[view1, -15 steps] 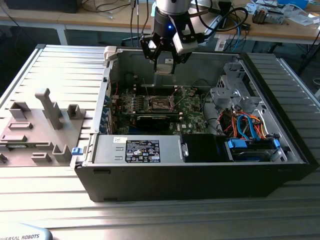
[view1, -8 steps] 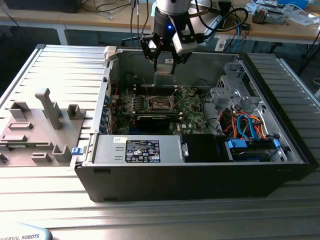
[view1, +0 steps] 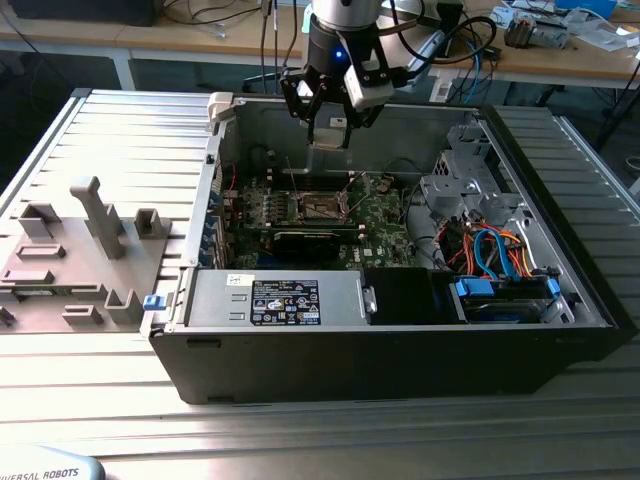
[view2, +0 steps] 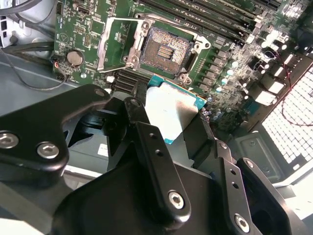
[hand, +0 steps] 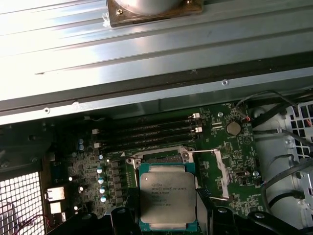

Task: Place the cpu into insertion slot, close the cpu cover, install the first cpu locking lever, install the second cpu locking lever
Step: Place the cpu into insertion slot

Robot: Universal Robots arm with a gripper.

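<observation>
My gripper point(view1: 328, 128) hangs over the open computer case, shut on the cpu point(view1: 328, 137). In both wrist views the cpu point(view2: 172, 108) point(hand: 165, 195) is a flat square chip with a silver-grey top, pinched at its edges between the black fingers point(view2: 149, 147). It is held above the board, apart from the insertion slot point(view2: 165, 51) point(view1: 322, 207), which lies bare and dark with a metal rim. The cpu cover point(view2: 113, 46) point(hand: 216, 172) is swung open beside the slot. Two thin locking levers point(view1: 291, 188) stand raised.
A long black expansion card point(view1: 300, 240) lies just in front of the slot, and memory slots point(hand: 146, 133) run behind it. A power supply point(view1: 280, 298) and a drive cage with cables point(view1: 492, 255) fill the case's near side. A grey fixture tray point(view1: 80, 250) sits outside the case.
</observation>
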